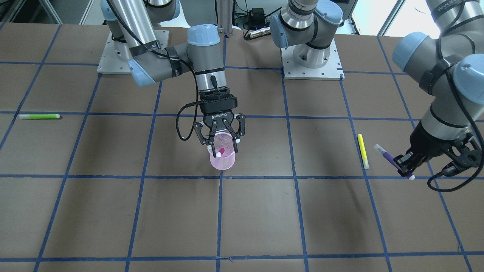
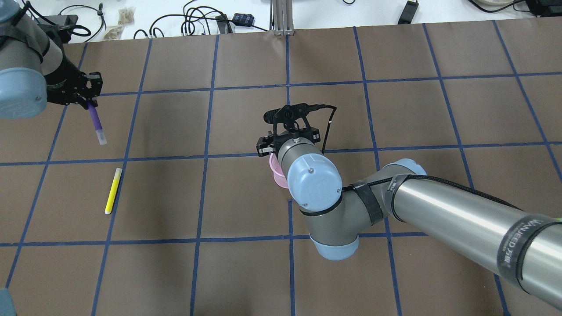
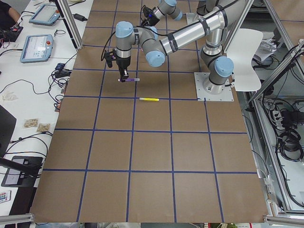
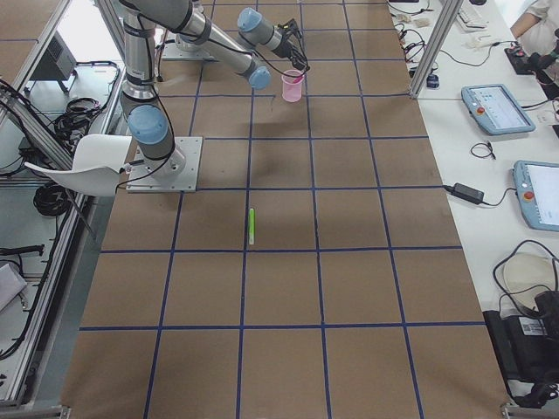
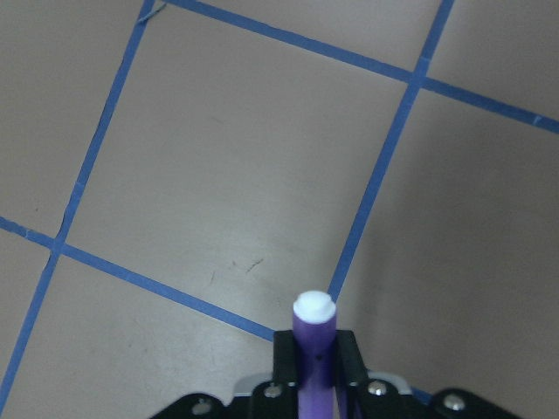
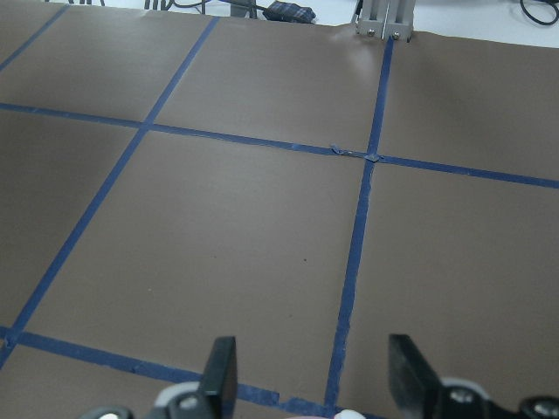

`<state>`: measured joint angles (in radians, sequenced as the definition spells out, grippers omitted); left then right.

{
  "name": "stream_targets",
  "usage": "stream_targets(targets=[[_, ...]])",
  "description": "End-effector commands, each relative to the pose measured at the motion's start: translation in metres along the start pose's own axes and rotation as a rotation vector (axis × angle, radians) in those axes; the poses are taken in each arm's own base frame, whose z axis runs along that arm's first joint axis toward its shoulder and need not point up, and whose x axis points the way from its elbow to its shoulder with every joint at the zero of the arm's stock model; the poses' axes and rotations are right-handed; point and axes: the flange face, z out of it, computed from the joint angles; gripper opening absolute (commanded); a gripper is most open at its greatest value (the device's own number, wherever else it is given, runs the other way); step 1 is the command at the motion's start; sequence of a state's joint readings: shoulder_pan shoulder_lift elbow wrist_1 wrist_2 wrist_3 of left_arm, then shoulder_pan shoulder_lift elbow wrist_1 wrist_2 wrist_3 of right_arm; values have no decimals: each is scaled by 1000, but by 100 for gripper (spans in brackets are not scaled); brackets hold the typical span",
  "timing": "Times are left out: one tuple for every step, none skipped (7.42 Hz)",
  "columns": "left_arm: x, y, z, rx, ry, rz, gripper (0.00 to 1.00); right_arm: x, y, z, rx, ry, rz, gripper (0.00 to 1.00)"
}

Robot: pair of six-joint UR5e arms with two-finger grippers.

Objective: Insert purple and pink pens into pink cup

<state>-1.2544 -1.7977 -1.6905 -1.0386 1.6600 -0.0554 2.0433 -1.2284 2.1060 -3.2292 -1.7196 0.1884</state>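
One pink pen (image 1: 220, 152) in pink cup (image 1: 223, 161), right fingers (image 1: 200, 136) spread above — left fingers (image 5: 348, 356) gripping purple pen (image 2: 95, 118)

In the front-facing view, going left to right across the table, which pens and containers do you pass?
green pen → pink cup → yellow pen → purple pen, held off the table at the far right.

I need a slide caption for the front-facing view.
Right hand open over the pink cup, pink pen inside; left hand grips the purple pen.
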Motion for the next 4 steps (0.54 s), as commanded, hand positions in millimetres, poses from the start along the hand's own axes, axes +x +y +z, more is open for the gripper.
stream_targets(targets=[[43, 17, -23, 32, 20, -30, 0, 18, -28, 0, -67, 36, 24, 100], [72, 29, -36, 54, 36, -51, 0, 44, -58, -5, -152, 81, 54, 100], [102, 44, -50, 80, 60, -74, 0, 71, -90, -16, -235, 51, 108, 100], [139, 62, -59, 102, 88, -109, 0, 116, -111, -26, -321, 82, 168, 100]])
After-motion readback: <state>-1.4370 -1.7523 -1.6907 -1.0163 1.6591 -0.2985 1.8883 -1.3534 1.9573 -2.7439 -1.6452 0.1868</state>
